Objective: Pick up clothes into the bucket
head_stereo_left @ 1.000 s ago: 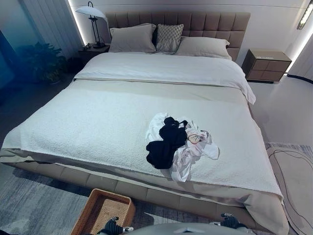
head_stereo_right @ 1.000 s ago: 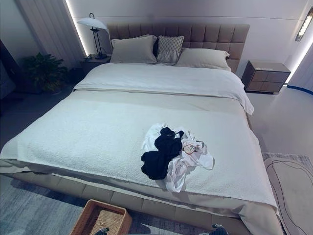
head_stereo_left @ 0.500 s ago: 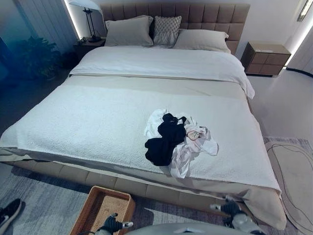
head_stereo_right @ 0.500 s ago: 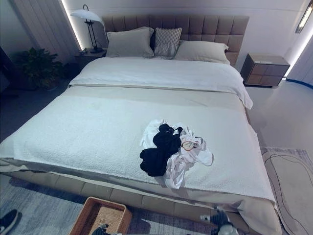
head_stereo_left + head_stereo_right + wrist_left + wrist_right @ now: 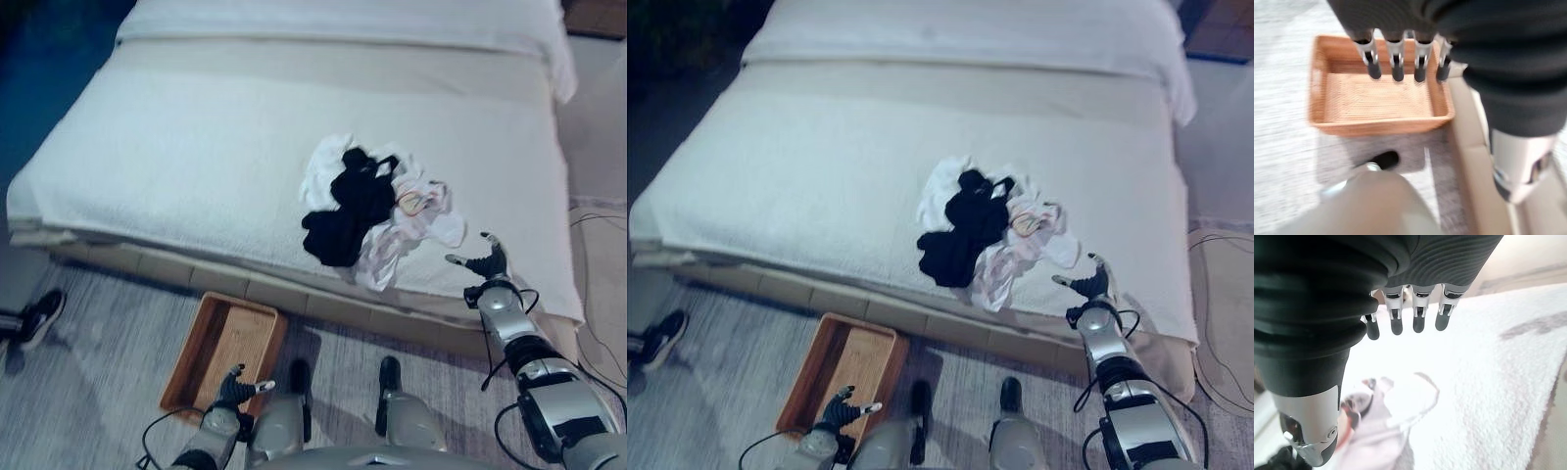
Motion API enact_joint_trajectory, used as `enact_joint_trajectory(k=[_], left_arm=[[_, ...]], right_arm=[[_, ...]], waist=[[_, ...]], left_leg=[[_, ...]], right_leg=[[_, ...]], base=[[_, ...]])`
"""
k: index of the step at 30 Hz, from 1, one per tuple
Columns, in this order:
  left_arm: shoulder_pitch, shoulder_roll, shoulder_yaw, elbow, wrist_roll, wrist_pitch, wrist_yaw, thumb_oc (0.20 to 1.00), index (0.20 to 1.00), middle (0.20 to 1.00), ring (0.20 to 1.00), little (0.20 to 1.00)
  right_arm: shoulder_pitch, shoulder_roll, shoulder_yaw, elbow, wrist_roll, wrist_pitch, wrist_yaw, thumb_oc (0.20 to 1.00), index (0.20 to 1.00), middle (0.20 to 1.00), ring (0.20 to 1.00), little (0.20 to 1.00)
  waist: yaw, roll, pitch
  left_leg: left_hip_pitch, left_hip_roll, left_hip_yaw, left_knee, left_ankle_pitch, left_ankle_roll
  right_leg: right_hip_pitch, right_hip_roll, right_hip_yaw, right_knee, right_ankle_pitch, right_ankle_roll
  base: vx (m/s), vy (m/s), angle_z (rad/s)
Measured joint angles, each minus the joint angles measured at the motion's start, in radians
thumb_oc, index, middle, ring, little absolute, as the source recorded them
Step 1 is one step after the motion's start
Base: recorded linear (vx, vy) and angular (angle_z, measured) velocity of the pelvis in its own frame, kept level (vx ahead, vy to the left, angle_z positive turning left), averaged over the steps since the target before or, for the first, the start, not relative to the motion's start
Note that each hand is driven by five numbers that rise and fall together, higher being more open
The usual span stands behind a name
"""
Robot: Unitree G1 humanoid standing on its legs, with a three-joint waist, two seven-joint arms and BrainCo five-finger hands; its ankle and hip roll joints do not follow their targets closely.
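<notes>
- Left hand (image 5: 233,388) hung low beside the basket (image 5: 223,350), fingers straight and relaxed, holding nothing.
- The basket, a shallow woven tray, stood on the floor against the foot of the bed (image 5: 196,186) and held no clothing.
- Right hand (image 5: 484,263) was raised over the bed's near edge, just beside the clothes (image 5: 377,211); fingers were spread and empty, not yet touching cloth.
- The clothes lay in one loose heap on the white cover, near the foot edge, well apart from the basket.
- Appearance: a black garment (image 5: 348,211) draped over white pieces, with a pale pink item (image 5: 1031,223) on the side toward the right hand.
- Judged handling: light, limp and easily snagged; pieces would likely trail or separate when lifted.
- Judged hold: a pinch low into the bunched middle, where black overlaps white, should gather most layers; an edge grip would probably lift one piece only.
</notes>
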Motion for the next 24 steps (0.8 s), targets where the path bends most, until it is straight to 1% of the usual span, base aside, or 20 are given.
enact_joint_trajectory(k=[1,2,4,7,9,12,13,14,15,16,17,20,24], left_arm=[[-0.005,0.000,0.000,0.004,-0.001,0.001,0.005,1.000,1.000,1.000,1.000,1.000],[-0.010,0.001,0.000,0.005,-0.004,0.001,0.016,1.000,1.000,1.000,1.000,1.000],[-0.020,0.002,-0.005,0.004,-0.031,-0.001,0.032,1.000,1.000,1.000,1.000,1.000],[-0.033,0.009,-0.016,-0.004,-0.062,-0.005,0.057,1.000,1.000,1.000,1.000,1.000],[-0.045,0.010,-0.017,-0.009,-0.075,-0.009,0.068,1.000,1.000,1.000,1.000,1.000],[-0.068,0.012,-0.018,-0.018,-0.106,-0.012,0.078,1.000,1.000,1.000,1.000,1.000],[-0.069,0.016,-0.022,-0.024,-0.107,-0.012,0.081,1.000,1.000,1.000,1.000,1.000],[-0.083,0.024,-0.045,-0.025,-0.107,-0.012,0.083,1.000,1.000,1.000,1.000,1.000],[-0.085,0.024,-0.048,-0.032,-0.109,-0.013,0.085,1.000,1.000,1.000,1.000,1.000],[-0.100,0.027,-0.062,-0.044,-0.116,-0.016,0.088,1.000,1.000,1.000,1.000,1.000],[-0.114,0.028,-0.070,-0.050,-0.127,-0.019,0.090,1.000,1.000,1.000,1.000,1.000],[-0.130,0.032,-0.087,-0.063,-0.145,-0.021,0.093,1.000,1.000,1.000,1.000,1.000],[-0.147,0.040,-0.108,-0.083,-0.150,-0.036,0.099,1.000,1.000,1.000,1.000,1.000]], right_arm=[[-0.021,-0.001,0.000,0.003,0.000,0.000,-0.011,1.000,1.000,1.000,1.000,1.000],[-0.054,-0.001,0.001,0.004,0.000,0.000,-0.031,1.000,1.000,1.000,1.000,1.000],[-0.090,-0.006,0.001,0.002,0.000,-0.001,-0.063,1.000,1.000,1.000,1.000,1.000],[-0.169,-0.012,0.023,0.000,0.009,-0.003,-0.110,1.000,1.000,1.000,1.000,1.000],[-0.224,-0.018,0.026,0.008,0.019,-0.004,-0.122,1.000,1.000,1.000,1.000,1.000],[-0.308,-0.043,0.062,0.058,0.036,-0.003,-0.133,1.000,1.000,1.000,1.000,1.000],[-0.328,-0.046,0.076,0.079,0.037,-0.003,-0.136,1.000,1.000,1.000,1.000,1.000],[-0.361,-0.062,0.105,0.118,0.038,-0.002,-0.140,1.000,1.000,1.000,1.000,1.000],[-0.368,-0.064,0.101,0.119,0.039,-0.002,-0.143,1.000,1.000,1.000,1.000,1.000],[-0.400,-0.084,0.118,0.143,0.039,-0.002,-0.149,1.000,1.000,1.000,1.000,1.000],[-0.425,-0.100,0.135,0.166,0.039,0.000,-0.151,1.000,1.000,1.000,1.000,1.000],[-0.461,-0.103,0.161,0.197,0.039,0.000,-0.151,1.000,1.000,1.000,1.000,1.000],[-0.510,-0.101,0.210,0.234,0.038,0.003,-0.148,1.000,1.000,1.000,1.000,1.000]], waist=[[0.000,0.000,0.013],[0.004,0.000,0.039],[0.018,0.000,0.061],[0.018,-0.002,0.093],[0.020,-0.003,0.117],[0.020,-0.002,0.150],[0.026,-0.006,0.154],[0.021,-0.007,0.163],[0.030,-0.008,0.166],[0.043,-0.009,0.177],[0.045,-0.010,0.180],[0.052,-0.011,0.187],[0.052,-0.010,0.187]], left_leg=[[-0.012,-0.003,-0.002,0.001,0.000,0.000],[-0.025,-0.008,-0.003,0.006,0.002,0.004],[-0.049,-0.014,-0.005,0.013,0.007,0.011],[-0.089,-0.019,-0.013,0.022,0.013,0.018],[-0.114,-0.023,-0.017,0.030,0.020,0.026],[-0.146,-0.025,-0.033,0.047,0.022,0.025],[-0.155,-0.023,-0.036,0.051,0.025,0.025],[-0.167,-0.025,-0.038,0.058,0.025,0.025],[-0.176,-0.025,-0.038,0.059,0.026,0.024],[-0.203,-0.033,-0.044,0.079,0.026,0.024],[-0.229,-0.039,-0.058,0.091,0.026,0.024],[-0.266,-0.040,-0.068,0.112,0.028,0.021],[-0.330,-0.053,-0.112,0.136,0.031,0.017]], right_leg=[[-0.014,-0.004,-0.001,0.014,-0.004,0.001],[-0.037,-0.011,0.000,0.039,-0.007,0.001],[-0.071,-0.023,0.001,0.068,-0.014,0.000],[-0.116,-0.033,-0.001,0.102,-0.023,-0.001],[-0.144,-0.038,-0.003,0.122,-0.025,-0.002],[-0.170,-0.041,-0.010,0.142,-0.028,-0.005],[-0.180,-0.043,-0.017,0.152,-0.030,-0.007],[-0.191,-0.045,-0.018,0.166,-0.038,-0.014],[-0.202,-0.046,-0.023,0.174,-0.041,-0.012],[-0.232,-0.053,-0.025,0.206,-0.049,-0.017],[-0.259,-0.059,-0.028,0.229,-0.059,-0.022],[-0.294,-0.063,-0.039,0.262,-0.069,-0.028],[-0.352,-0.080,-0.062,0.319,-0.097,-0.040]], base=[[-0.05,0.002,0.06],[-0.07,-0.014,0.09],[-0.06,-0.019,0.08],[-0.05,-0.016,0.09],[-0.07,-0.030,0.09],[-0.04,-0.028,0.11],[-0.07,-0.046,0.18],[-0.05,-0.038,0.12],[-0.07,-0.045,0.11],[-0.04,-0.033,0.14],[-0.03,-0.035,0.19],[-0.01,-0.039,0.17],[-0.02,-0.049,0.27]])
